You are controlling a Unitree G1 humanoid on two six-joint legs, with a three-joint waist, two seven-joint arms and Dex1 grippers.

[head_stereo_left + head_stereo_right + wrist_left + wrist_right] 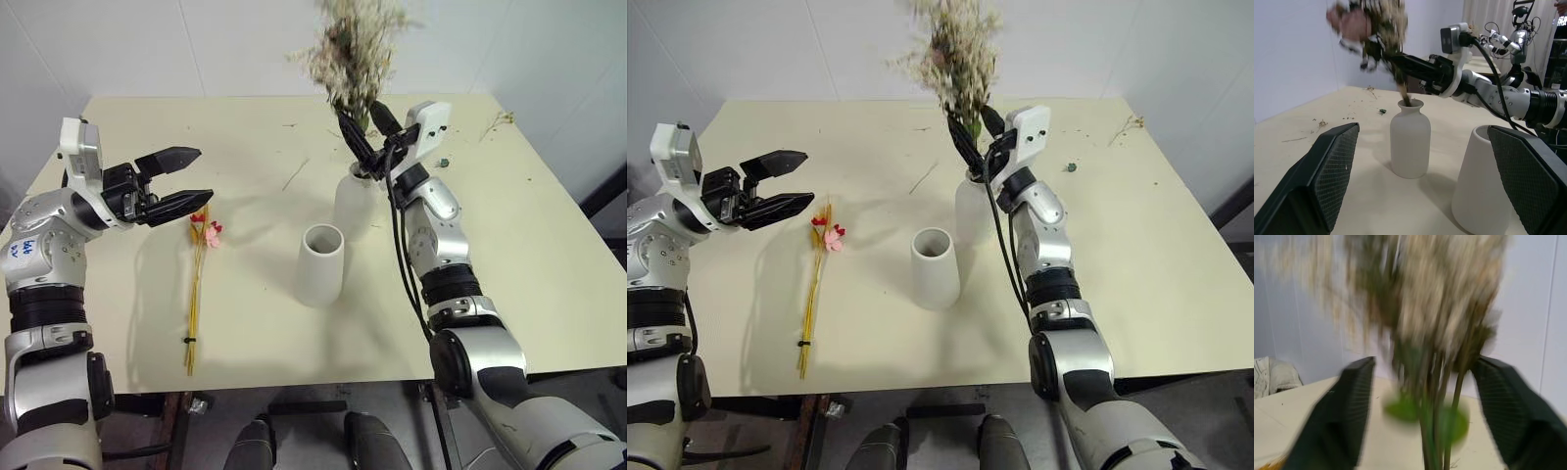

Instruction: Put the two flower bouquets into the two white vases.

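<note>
— One bouquet is placed: the bushy bunch [355, 44] stands with its stems in the bottle vase [357, 201], and the right gripper [370, 132] flanks those stems with its fingers spread, gripping nothing.

— And the slim bundle [199, 284]?

— Flat on the table [529, 255], long axis running toward and away from the robot, flower heads at the far end, just beside and below the left gripper [193, 177], which hangs wide apart and empty. That arm is nearer; the wide-mouthed vase [320, 264] stands empty to the bundle's right.
</note>
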